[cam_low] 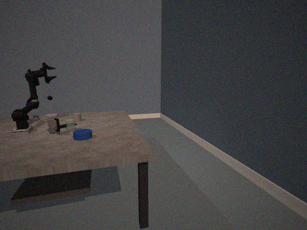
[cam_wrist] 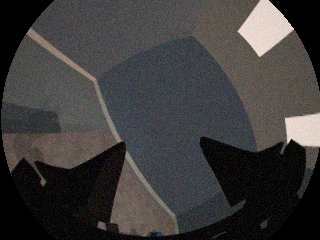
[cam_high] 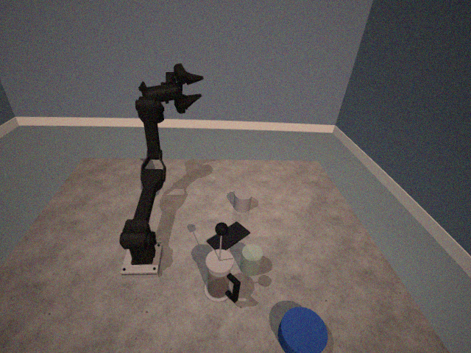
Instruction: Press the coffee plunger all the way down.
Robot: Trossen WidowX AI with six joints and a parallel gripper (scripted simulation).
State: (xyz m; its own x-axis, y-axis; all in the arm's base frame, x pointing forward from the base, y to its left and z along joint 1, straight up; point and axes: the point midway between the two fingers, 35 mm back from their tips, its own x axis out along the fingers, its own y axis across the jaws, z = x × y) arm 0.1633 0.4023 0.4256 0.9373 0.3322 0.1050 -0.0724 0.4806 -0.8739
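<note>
On the table [cam_high: 95,304], coffee press [cam_high: 219,276] far below the wide-open gripper [cam_high: 192,89].

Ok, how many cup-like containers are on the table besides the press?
2. A translucent cup stands behind the coffee press, farther from the camera in the top view. A pale green cup stands just right of the press. Others could be hidden behind these.

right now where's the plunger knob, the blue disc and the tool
plunger knob [cam_high: 221,229]: top view, middle of the black ball
blue disc [cam_high: 303,329]: top view, flat upper face
tool [cam_high: 194,88]: top view, gap between its open fingertips
</note>
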